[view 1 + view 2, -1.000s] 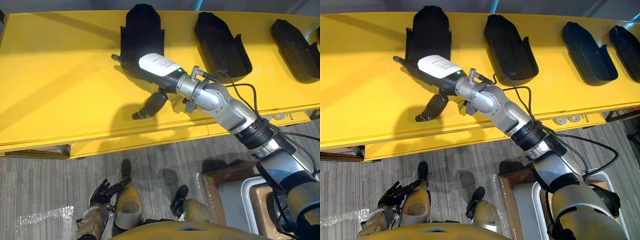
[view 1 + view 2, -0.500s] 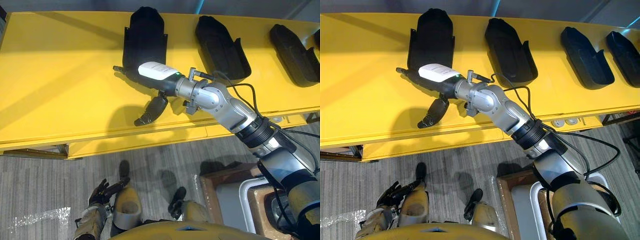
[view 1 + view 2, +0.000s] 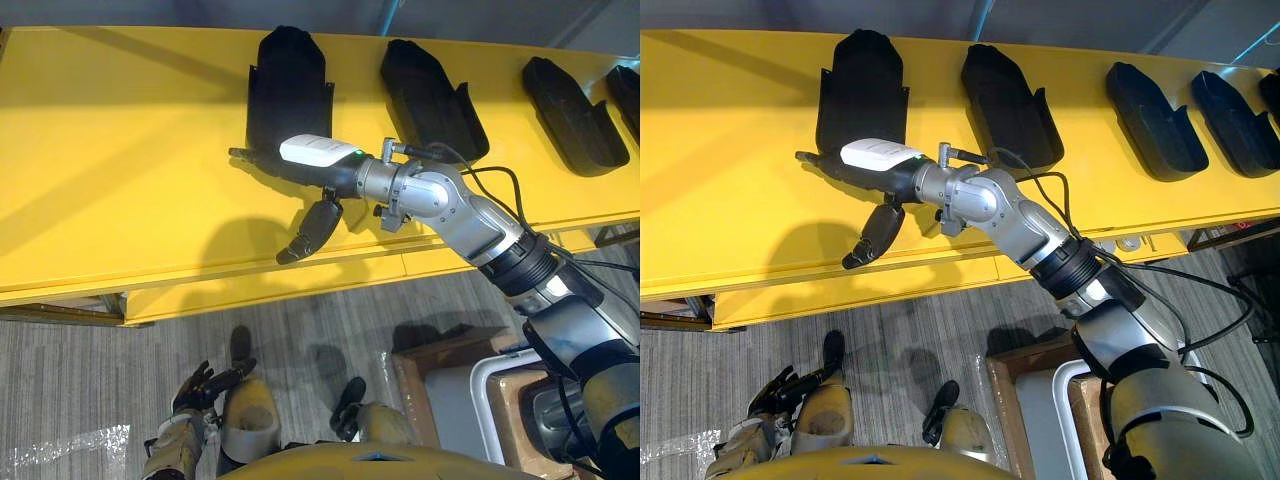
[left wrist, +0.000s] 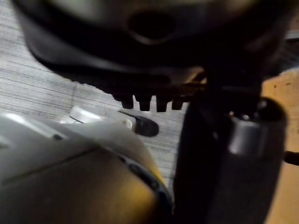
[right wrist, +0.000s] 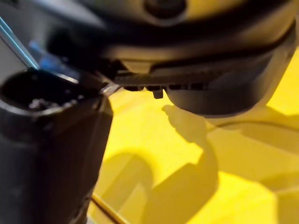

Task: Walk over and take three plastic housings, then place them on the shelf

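Observation:
Several black plastic housings lie in a row on the yellow shelf: the leftmost, a second, a third. My right hand reaches over the shelf just in front of the leftmost housing's near end. It is open and holds nothing, its fingers straight and pointing left and its thumb hanging toward the shelf's front edge. The right wrist view shows the yellow surface close beneath it. My left hand hangs low above the floor, fingers relaxed.
More housings continue to the far right of the shelf. On the grey floor at the lower right stand a brown cardboard box and a white bin. The shelf's left half is bare yellow.
The whole view has shifted a little. My right hand has drawn back slightly from the leftmost housing toward the shelf's front edge, and its thumb hangs lower. The leftmost housing has shifted slightly toward the front edge; the other housings have not moved.

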{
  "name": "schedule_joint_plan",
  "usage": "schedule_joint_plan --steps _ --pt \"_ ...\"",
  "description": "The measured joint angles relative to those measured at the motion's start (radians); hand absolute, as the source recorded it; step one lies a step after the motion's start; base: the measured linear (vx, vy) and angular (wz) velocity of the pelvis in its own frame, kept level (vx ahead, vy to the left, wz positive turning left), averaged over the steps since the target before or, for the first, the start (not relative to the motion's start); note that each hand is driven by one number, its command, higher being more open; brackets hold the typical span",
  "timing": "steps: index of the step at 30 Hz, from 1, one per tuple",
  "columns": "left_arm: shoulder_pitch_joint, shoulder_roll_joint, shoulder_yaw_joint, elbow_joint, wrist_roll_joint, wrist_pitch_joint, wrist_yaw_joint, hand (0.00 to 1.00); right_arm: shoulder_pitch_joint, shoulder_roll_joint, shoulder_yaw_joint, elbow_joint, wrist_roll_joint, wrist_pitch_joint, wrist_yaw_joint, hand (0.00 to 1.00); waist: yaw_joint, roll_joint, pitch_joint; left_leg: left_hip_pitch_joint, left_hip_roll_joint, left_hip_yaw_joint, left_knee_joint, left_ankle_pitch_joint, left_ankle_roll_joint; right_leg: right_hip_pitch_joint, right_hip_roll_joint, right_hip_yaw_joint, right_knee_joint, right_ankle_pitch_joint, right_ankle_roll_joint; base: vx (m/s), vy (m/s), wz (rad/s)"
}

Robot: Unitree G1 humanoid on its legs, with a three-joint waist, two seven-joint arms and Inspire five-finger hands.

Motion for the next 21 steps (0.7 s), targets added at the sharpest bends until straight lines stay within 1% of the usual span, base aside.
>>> schedule_joint_plan --steps 4,8,12,15,16,17,18,19,21 --pt "0.008 0.004 0.000 0.000 0.010 0.000 0.000 1.00 0.030 -0.012 -0.002 -0.024 0.000 -0.001 0.010 1.00 -0.007 -0.004 -0.011 0.003 0.001 0.004 0.000 -0.001 -0.001 0.000 0.000 0.003 0.000 0.000 0.000 0.00 0.000 -0.02" --pt "0.008 0.004 0.000 0.000 0.035 -0.001 -0.001 1.00 0.041 -0.030 -0.002 -0.030 0.009 -0.002 0.014 1.00 -0.006 -0.003 -0.018 0.004 0.001 0.007 0.000 -0.001 -0.002 0.000 0.000 0.009 -0.001 0.000 0.000 0.00 0.000 -0.01" --pt "0.015 0.003 -0.001 0.003 0.037 0.000 -0.001 1.00 0.064 -0.042 -0.002 -0.034 0.010 -0.011 0.009 1.00 -0.005 -0.002 -0.038 0.004 0.001 0.008 0.000 -0.002 -0.003 0.001 0.001 0.010 -0.005 0.001 0.001 0.00 0.000 0.00" --pt "0.015 0.003 -0.001 0.007 0.037 -0.001 -0.001 1.00 0.069 -0.045 -0.003 -0.034 -0.005 -0.025 -0.097 1.00 -0.007 0.000 -0.039 0.004 0.001 0.009 0.000 -0.002 -0.003 0.002 0.002 0.010 -0.008 0.004 0.001 0.00 0.000 0.00" --pt "0.016 0.002 -0.001 0.009 0.037 -0.003 -0.002 1.00 0.072 -0.045 -0.010 -0.034 -0.012 -0.039 -0.162 1.00 -0.006 0.000 -0.039 0.004 0.001 0.009 0.000 -0.002 -0.003 0.002 0.002 0.010 -0.010 0.005 0.001 0.00 0.000 0.00" --pt "0.016 0.001 -0.001 0.010 0.037 -0.004 -0.002 1.00 0.072 -0.045 -0.022 -0.033 -0.013 -0.058 -0.226 1.00 -0.006 0.000 -0.040 0.004 0.001 0.009 0.000 -0.002 -0.003 0.002 0.002 0.010 -0.011 0.005 0.001 0.00 0.000 0.00" --pt "0.016 0.001 -0.001 0.010 0.037 -0.005 -0.002 1.00 0.072 -0.045 -0.029 -0.033 -0.013 -0.071 -0.263 1.00 -0.006 0.000 -0.040 0.004 0.001 0.009 0.000 -0.002 -0.003 0.002 0.002 0.010 -0.011 0.005 0.001 0.00 0.000 0.00" --pt "0.015 0.001 -0.001 0.010 0.037 -0.006 -0.002 1.00 0.072 -0.043 -0.054 -0.033 -0.013 -0.103 -0.326 1.00 -0.005 0.001 -0.040 0.004 0.001 0.009 0.000 -0.002 -0.003 0.002 0.002 0.010 -0.011 0.005 0.001 0.00 0.000 0.00" --pt "0.015 -0.002 -0.003 0.010 0.037 -0.006 -0.002 1.00 0.072 -0.042 -0.101 -0.034 -0.017 -0.146 -0.408 1.00 -0.004 0.004 -0.041 0.004 0.001 0.009 0.000 -0.002 -0.003 0.003 0.002 0.010 -0.012 0.005 0.001 0.00 0.000 0.00"
